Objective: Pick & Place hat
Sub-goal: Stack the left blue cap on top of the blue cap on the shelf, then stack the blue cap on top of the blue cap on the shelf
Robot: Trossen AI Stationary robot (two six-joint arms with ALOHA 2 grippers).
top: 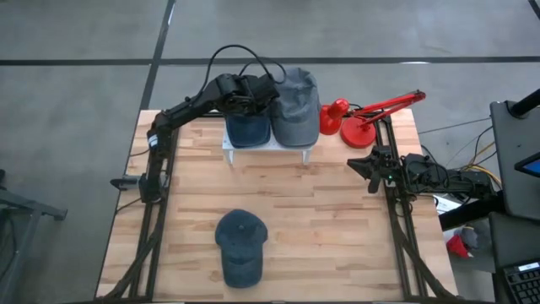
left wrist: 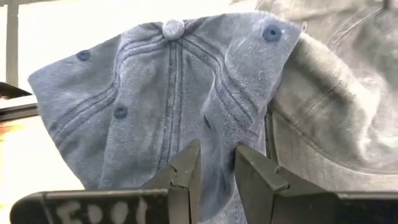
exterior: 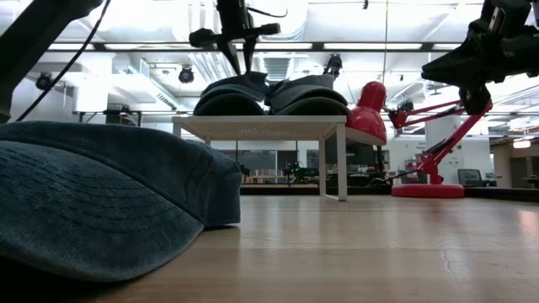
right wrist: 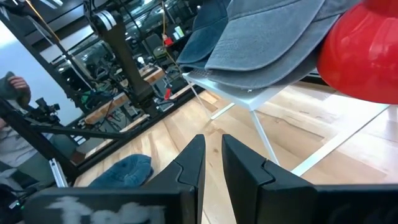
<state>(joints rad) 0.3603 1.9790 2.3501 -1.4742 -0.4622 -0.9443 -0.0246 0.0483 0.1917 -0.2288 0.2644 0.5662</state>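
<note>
- L gripper point(left wrist: 214, 171) sat over the blue hat point(top: 248, 127) on the small white stand point(top: 266, 149), fingers a bit apart, hat not pinched.
- Gray hat point(top: 297, 105) lay beside it, touching.
- Another blue hat point(top: 240, 247) lay on the table point(top: 337, 219) near the front.
- R gripper point(right wrist: 211, 158) waited by the red lamp point(top: 359, 118), fingers nearly together, holding nothing.

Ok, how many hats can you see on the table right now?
3. A dark blue denim cap and a grey denim cap sit side by side on the small white stand; another dark blue cap lies on the tabletop's near side.

We count three caps: two blue denim caps point(top: 247, 127) point(top: 240, 247) and one grey cap point(top: 296, 105). We also count one white stand point(top: 268, 149) and one red desk lamp point(top: 363, 120).
</note>
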